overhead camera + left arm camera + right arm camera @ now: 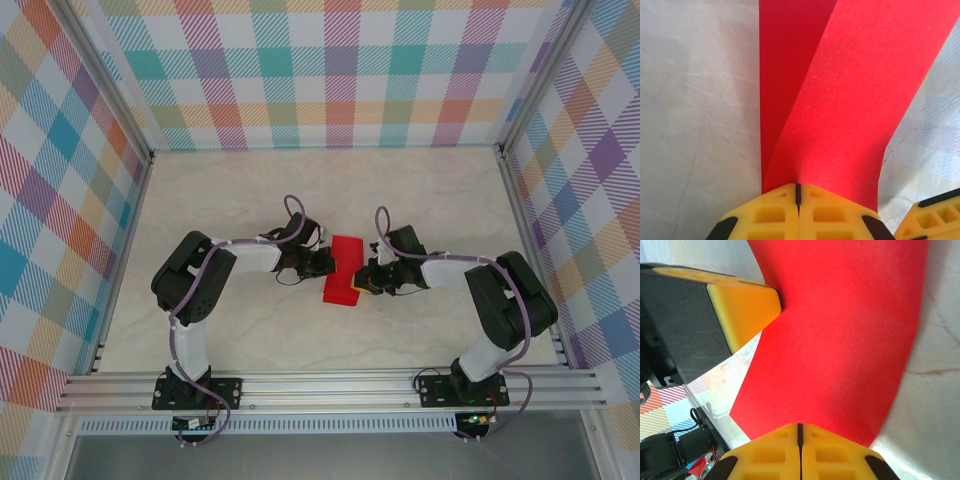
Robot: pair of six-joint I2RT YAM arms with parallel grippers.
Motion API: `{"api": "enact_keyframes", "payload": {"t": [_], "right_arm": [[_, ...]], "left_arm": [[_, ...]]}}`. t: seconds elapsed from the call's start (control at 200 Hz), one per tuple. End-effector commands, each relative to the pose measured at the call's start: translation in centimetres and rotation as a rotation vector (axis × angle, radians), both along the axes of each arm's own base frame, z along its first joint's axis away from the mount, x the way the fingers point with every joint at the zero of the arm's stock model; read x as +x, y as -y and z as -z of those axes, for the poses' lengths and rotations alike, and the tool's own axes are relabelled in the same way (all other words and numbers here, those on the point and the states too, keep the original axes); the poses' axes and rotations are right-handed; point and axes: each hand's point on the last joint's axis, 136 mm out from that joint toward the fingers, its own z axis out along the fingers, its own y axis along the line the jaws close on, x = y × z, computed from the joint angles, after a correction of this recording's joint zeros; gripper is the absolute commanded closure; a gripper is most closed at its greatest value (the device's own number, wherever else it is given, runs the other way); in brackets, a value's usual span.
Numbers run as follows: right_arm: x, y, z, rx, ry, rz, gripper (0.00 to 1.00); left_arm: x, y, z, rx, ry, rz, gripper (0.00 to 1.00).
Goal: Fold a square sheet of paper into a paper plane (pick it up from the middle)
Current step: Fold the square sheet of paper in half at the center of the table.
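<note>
Left gripper [797, 189] and right gripper [800, 427] both pinched closed on opposite edges of the thin bright red paper sheet [342, 270], creased and bowed between them at the middle of the pale marble-look table [250, 190].

I can read no text, label, brand, number or sign anywhere here — not on my arms, not on the paper.
</note>
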Motion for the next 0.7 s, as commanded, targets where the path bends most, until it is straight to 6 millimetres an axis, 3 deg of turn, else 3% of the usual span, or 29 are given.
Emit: {"api": "enact_keyframes", "payload": {"t": [0.0,0.215,0.5,0.695], "right_arm": [[-1.1,0.0,1.1,-0.009,-0.029,-0.018,0.94],[-1.9,1.0,3.5,-0.074,-0.066,-0.015,0.95],[-1.8,0.2,-0.4,0.015,0.001,-0.013,0.93],[-2.9,-0.1,-0.2,0.020,-0.010,-0.018,0.92]], "left_arm": [[-2.6,-2.0,3.6,0.124,-0.101,0.010,1.00],[-2.6,-2.0,3.6,0.126,-0.102,0.011,1.00],[-2.6,-2.1,3.6,0.130,-0.100,0.013,1.00],[-2.6,-2.0,3.7,0.131,-0.104,0.019,1.00]]}}
